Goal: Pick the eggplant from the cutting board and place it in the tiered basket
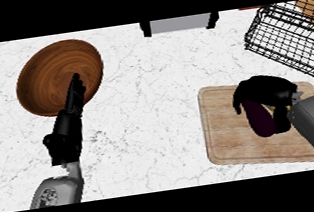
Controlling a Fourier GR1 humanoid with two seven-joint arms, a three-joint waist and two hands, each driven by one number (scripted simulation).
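The eggplant [261,119] lies on the cutting board [233,137] at the right of the desk [152,103], its long axis running roughly up and down the view. The right hand [262,90] sits directly over its upper end, fingers curled round it. The tiered basket [296,38] stands up and to the right of that hand, near the board's far corner, so the carry looks short. The left hand [73,102], fingers straight, rests far off over a wooden plate [46,68].
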